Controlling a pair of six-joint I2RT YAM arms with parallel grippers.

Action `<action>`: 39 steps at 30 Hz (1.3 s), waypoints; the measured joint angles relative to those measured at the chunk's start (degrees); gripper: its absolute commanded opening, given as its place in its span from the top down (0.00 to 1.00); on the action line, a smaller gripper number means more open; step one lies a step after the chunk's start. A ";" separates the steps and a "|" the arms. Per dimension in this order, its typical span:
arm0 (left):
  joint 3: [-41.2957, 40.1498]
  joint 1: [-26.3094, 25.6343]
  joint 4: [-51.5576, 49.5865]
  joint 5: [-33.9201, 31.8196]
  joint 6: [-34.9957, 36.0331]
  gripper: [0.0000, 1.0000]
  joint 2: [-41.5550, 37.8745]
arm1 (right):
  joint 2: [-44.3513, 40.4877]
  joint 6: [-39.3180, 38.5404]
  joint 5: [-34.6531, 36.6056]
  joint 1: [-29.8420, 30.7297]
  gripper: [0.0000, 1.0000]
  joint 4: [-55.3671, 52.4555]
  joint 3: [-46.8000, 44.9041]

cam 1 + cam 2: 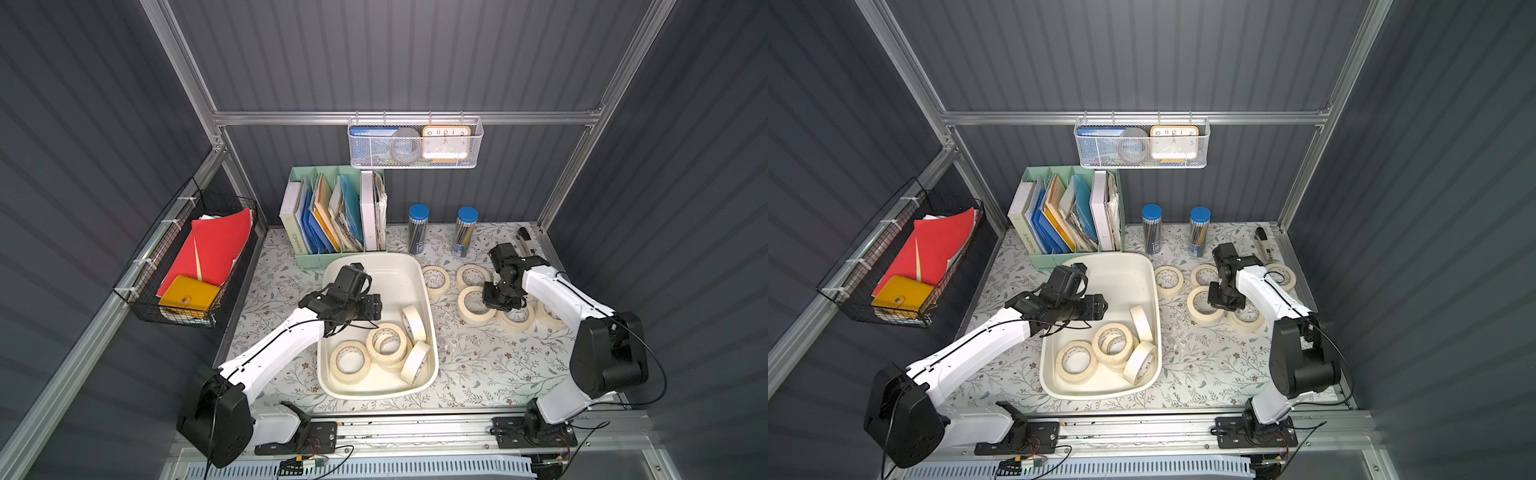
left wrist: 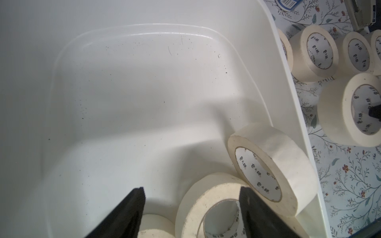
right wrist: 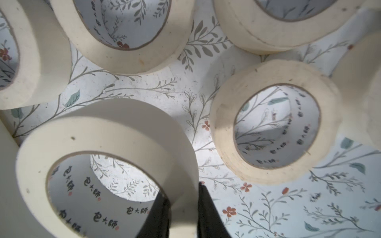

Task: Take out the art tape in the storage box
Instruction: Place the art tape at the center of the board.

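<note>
In storage box (image 1: pixel 395 282): art tape (image 1: pixel 417 358)

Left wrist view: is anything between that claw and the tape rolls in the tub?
Nothing visible. The left gripper, open, stands directly over the nearest art tape roll in the storage box.

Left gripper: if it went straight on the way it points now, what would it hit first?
Most likely the flat tape roll in the tub: the open left gripper points down with that roll's wall between its fingers. Its height above the roll is unclear; otherwise, the tub floor.
</note>
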 measured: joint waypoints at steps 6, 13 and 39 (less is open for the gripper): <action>-1.25 0.00 -0.81 0.20 -1.16 0.19 -0.96 | 5.70 0.00 -0.96 -0.44 1.00 3.89 -0.68; -1.25 0.00 -0.96 0.20 -1.44 0.14 -1.20 | 6.43 0.00 -0.57 -3.37 1.00 6.91 -4.15; -5.84 -3.76 -4.72 4.72 -5.46 0.23 0.00 | -7.21 -1.70 -2.89 10.21 0.38 4.02 1.53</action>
